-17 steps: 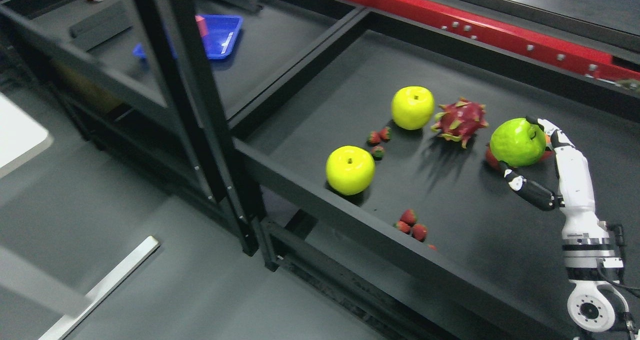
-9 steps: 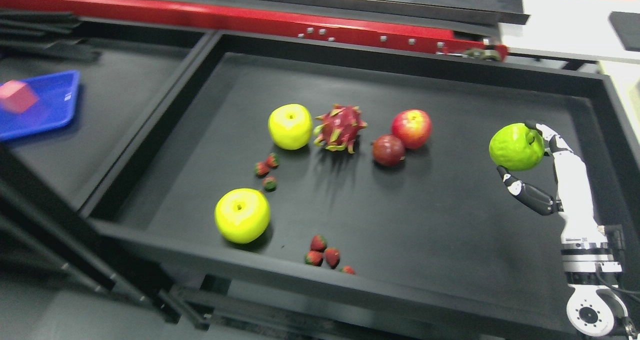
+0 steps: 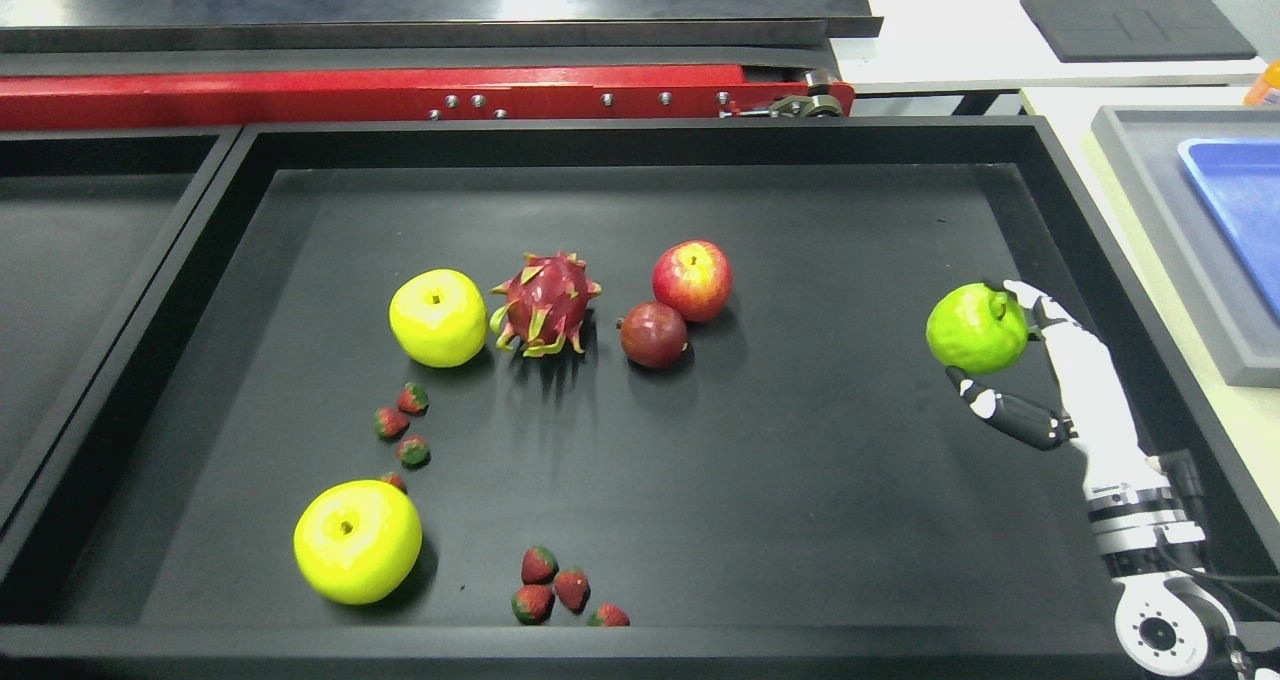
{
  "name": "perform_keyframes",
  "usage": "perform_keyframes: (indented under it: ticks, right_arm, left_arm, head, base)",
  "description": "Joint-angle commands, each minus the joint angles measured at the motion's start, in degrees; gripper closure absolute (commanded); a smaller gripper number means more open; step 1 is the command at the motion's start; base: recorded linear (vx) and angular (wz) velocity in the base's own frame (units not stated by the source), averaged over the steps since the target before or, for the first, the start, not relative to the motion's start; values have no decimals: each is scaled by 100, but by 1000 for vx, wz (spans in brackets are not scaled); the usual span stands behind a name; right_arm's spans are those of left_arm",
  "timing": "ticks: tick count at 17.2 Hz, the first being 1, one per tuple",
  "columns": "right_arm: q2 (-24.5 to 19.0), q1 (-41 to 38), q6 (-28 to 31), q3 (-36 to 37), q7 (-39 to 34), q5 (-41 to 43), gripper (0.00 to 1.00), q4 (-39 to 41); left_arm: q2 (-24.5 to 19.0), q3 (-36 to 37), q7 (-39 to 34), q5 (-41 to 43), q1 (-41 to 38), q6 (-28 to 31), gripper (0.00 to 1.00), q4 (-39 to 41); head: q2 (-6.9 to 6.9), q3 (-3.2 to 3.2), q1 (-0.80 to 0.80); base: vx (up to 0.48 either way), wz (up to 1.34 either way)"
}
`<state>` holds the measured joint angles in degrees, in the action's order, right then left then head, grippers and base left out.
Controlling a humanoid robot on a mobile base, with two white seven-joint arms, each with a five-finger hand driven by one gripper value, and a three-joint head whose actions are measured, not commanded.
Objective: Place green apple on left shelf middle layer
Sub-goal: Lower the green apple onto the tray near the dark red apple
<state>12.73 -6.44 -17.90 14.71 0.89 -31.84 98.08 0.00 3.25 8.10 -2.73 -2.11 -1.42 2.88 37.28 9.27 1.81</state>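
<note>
The wide black shelf tray with raised rims [image 3: 640,145] fills most of the view, and its walls are the first hazard: I judge that a low carry toward the left shelf could clip the rim and jar the load. Within it lie two glossy yellow-green apples [image 3: 437,317], a spiky magenta dragon fruit [image 3: 545,303], a red apple [image 3: 692,280] and a dark plum-coloured round fruit [image 3: 653,334], all well apart from the arm but likely across any leftward path, so a dropped fruit could roll among them. The white-and-black right robot hand [image 3: 1000,355] is clasping the round bright-green apple [image 3: 977,327] above the tray's right side, a finger over the top and the thumb beneath; that looks a thin pinch on a smooth skin, and a quick swing might let it slip. Small red strawberries [image 3: 560,592] near the front rim could be crushed by a fall.
</note>
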Motion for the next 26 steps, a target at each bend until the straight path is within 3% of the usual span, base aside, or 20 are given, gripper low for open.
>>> perform_keyframes:
  ticks: [1,6,11,14,18,19,20,21,22,26]
  right_arm:
    - [133,99,111,-1214,-107,-41,100,-9]
    - [37,652,163,-2339,-396,-287,99,-26]
    - [-560,1214,164,-3271,-696,-911,98,-498]
    - [-1044,1365,164,-3387,-713,-973,98,-817]
    - [-1054,1155,146,-3387,-731,-877,96,-835]
    - [-1045,1102,137,-3343,-775,-816,87,-826]
    - [-1027,1032,172,-3308,-897,-728,61,-817]
    - [-1001,987,172,-3247,-985,-623,18,-791]
    - [-1001,943,198,-3150,-1029,-456,0,-756]
    - [-1071,846,190,-2825,-1021,203,0,-641]
  left_arm:
    - [-100,0,-2,0,0,2,0,-7]
    - [-100,0,-2,0,0,2,0,2]
    - [-100,0,-2,0,0,-7,0,-7]
    - [-100,0,-2,0,0,2,0,2]
    - [-100,0,-2,0,0,2,0,2]
    - [-100,0,-2,0,0,2,0,2]
    - [-100,0,-2,0,0,2,0,2]
    - [-100,0,-2,0,0,2,0,2]
    - [-100,0,-2,0,0,2,0,-7]
    - [-100,0,-2,0,0,2,0,2]
  head:
    - [0,0,0]
    - [0,0,0]
    - [0,0,0]
    - [0,0,0]
    - [0,0,0]
    - [0,0,0]
    - [0,0,0]
    - [0,0,0]
    - [0,0,0]
    - [0,0,0]
  base:
    - [87,-221]
    - [72,-156]
    - [42,-73]
    - [33,-52]
    - [18,-10]
    - [12,1]
    - [0,0]
    - [0,0]
    - [0,0]
    - [0,0]
